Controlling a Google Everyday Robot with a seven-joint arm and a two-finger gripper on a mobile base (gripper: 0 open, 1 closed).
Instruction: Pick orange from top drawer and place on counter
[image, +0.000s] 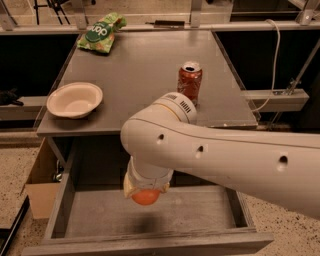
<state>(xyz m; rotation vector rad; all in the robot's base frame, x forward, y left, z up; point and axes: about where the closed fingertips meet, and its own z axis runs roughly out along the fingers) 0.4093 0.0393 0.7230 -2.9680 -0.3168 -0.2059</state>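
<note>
The gripper hung over the top drawer, jaws clamped on the orange, clear of its floor. A lift above the counter edge before crossing was advised, avoiding the soda can

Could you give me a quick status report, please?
Arm's end effector over the drawer, shut on the orange. Hangs above drawer floor, not yet on counter. In the way: can and bowl near front edge.
</note>
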